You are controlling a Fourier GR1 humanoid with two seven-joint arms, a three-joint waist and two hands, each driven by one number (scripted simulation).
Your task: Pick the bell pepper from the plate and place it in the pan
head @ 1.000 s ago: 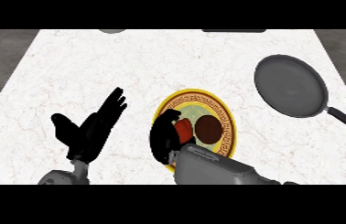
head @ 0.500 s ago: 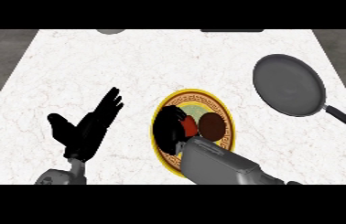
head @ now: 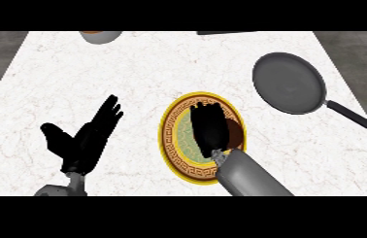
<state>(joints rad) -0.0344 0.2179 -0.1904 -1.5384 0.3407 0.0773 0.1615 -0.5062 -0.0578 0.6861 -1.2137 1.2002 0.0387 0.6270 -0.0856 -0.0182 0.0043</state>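
A yellow-rimmed patterned plate lies at the counter's middle front. My right hand stretches over the plate with its fingers fairly straight, pointing away from me, and covers most of the plate's middle. A dark brown round disc peeks out at the hand's right edge, touching it; the rest of it is hidden. The grey pan sits at the far right, apart from the plate, its handle pointing to the lower right. My left hand rests open at the left, fingers up.
A bowl shows at the counter's back edge on the left. A dark flat object lies at the back edge, middle right. White marble counter stretches between plate, pan and back edge.
My right hand has slid mostly to the right over the plate and straightened its fingers, covering the red pepper that showed a second ago. The left hand has barely moved.
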